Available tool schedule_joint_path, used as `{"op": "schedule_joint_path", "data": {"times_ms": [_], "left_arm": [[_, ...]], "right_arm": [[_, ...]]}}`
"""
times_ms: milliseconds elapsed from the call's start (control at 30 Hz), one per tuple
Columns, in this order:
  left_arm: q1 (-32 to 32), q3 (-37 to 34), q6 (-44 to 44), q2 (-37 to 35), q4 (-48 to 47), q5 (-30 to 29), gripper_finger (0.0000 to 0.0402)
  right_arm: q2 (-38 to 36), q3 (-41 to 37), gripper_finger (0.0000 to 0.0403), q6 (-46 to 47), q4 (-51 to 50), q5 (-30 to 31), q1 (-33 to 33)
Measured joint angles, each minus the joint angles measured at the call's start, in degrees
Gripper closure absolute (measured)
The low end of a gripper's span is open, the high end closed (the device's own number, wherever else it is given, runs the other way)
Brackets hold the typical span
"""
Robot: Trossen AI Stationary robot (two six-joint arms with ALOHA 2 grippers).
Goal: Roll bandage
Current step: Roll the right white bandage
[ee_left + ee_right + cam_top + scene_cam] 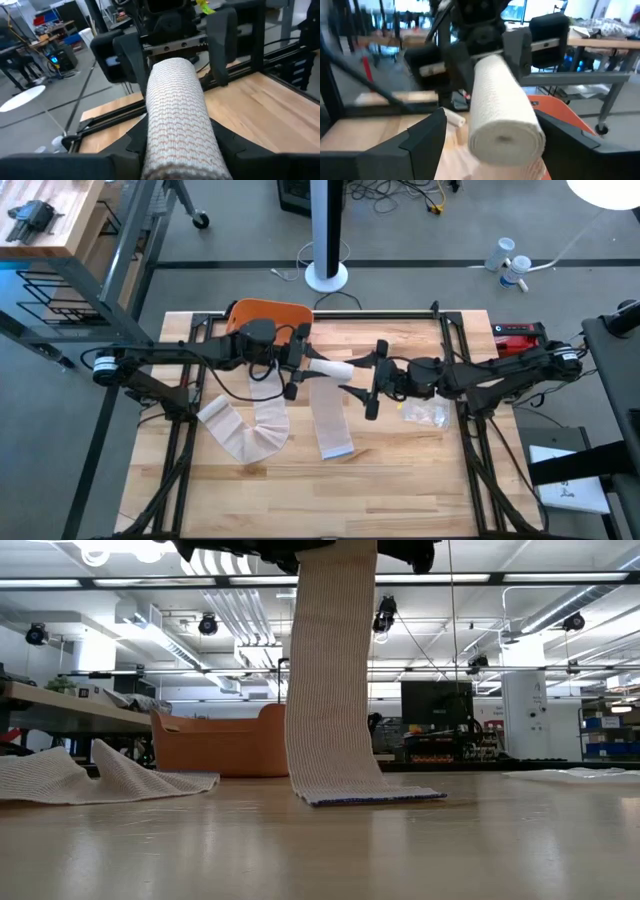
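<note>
A rolled white bandage [330,368] hangs level above the table's middle, between my two grippers. Its loose tail [330,670] drops straight down, and the tail's end [372,797] lies flat on the wood. My left gripper [303,367] is shut on the roll's left end. My right gripper [366,378] is open. Its fingers [427,132] stand on either side of the roll's right end [505,135], with a gap showing on one side. A second bandage [245,430] lies unrolled and crumpled on the table at the left. My left gripper pinches the roll's left end [155,150] between its two fingers [132,144]. They come in level from the table's left and lie along the roll. The roll is lifted clear and held level, with its tail hanging slack to the table.
An orange bin [270,315] stands at the table's far edge behind the left arm. A clear plastic bag [425,412] lies under the right arm. A red object [515,335] sits at the far right. Bare wood spans the near half of the table [400,490].
</note>
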Motion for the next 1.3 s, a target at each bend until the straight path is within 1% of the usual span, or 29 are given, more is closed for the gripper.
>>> {"op": "schedule_joint_path", "data": {"times_ms": [133,333,500,700,767,933,1167,1300], "left_arm": [[-0.02,-0.01,2.19,-0.02,-0.14,-0.01,0.0284],[0.02,-0.02,7.16,-0.02,-0.01,-0.22,0.0282],[0.00,-0.02,9.53,-0.02,0.24,-0.24,0.0283],[-0.07,-0.02,9.51,-0.02,-0.24,0.26,0.0277],[-0.07,-0.02,9.53,-0.02,-0.34,0.53,0.0278],[-0.04,-0.02,9.55,-0.02,-0.10,0.29,0.0281],[0.00,-0.02,10.60,-0.04,0.09,0.16,0.0277],[0.01,-0.07,12.69,-0.04,0.28,0.07,0.0280]], "right_arm": [[1.08,0.02,0.0143,10.95,1.44,-0.13,-0.80],[1.21,0.02,0.0164,21.60,1.36,-0.25,-2.14],[1.21,0.02,0.0179,24.42,1.32,-0.93,-2.40],[1.21,0.02,0.0190,25.46,1.29,-5.85,-2.40],[1.19,0.02,0.0190,25.45,1.32,-6.36,-2.40],[1.16,0.02,0.0170,26.19,1.58,-6.47,-2.60],[1.10,0.00,0.0117,25.26,4.37,-6.53,-2.57],[2.11,0.00,0.0097,27.32,6.28,-4.64,-2.55]]}}
